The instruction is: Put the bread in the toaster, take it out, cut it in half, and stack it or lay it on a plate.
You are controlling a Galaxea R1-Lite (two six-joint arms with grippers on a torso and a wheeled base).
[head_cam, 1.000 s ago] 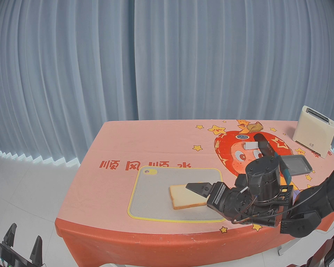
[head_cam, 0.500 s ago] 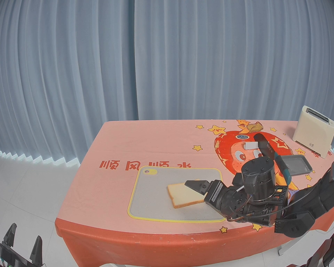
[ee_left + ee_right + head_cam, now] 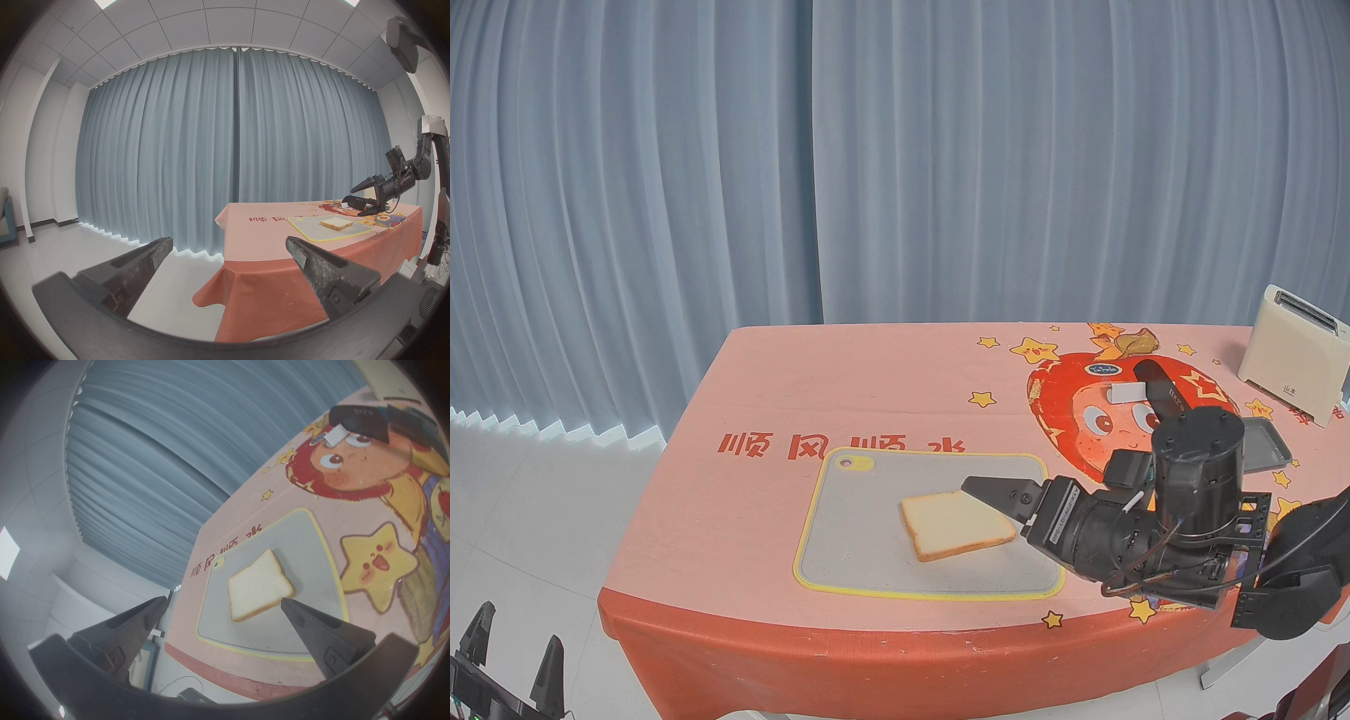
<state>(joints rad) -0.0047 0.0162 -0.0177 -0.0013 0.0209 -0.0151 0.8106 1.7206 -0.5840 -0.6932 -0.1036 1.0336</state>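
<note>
Right claw (image 3: 989, 490) hovers empty, jaws spread wide, near the right edge of the pale square bread slice (image 3: 956, 523), which lies flat on the grey yellow-rimmed cutting board (image 3: 853, 534) on the pink-clothed desk (image 3: 825, 384); I'm drawing the claw up and away from the bread.

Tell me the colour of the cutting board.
The board is grey with a yellow rim; clearest in the right wrist view.
</note>
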